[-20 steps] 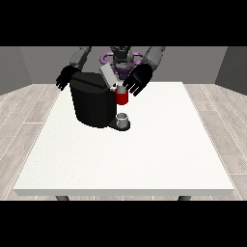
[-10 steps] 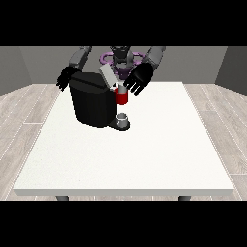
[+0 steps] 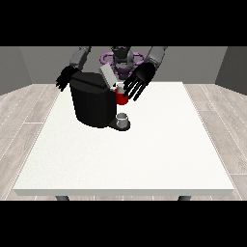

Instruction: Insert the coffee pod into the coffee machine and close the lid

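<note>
A: Hand at the view's right [image 3: 140, 81]?

B: Spread wide, fingers straight and apart, holding nothing. Just beneath the fingertips, a red thing at the machine [image 3: 121, 98]. Beside it, toward the other hand, the lid [image 3: 107, 76], tilted up and open.

A: Further out?

B: Below the red thing, a grey thing [image 3: 123, 118] on the foot of the coffee machine [image 3: 94, 103] — cannot tell for the pod. Beyond the machine, the hand at the view's left [image 3: 65, 78], fingers hanging apart, empty, close by the machine's back corner. All on the table [image 3: 144, 159].

A: Handling?

B: Pod: likely light and small, thin-walled, easy to crush or tip — best pinched across the rim. Lid: probably stiff on a hinge, best pressed down at the free edge with flat fingers.
</note>
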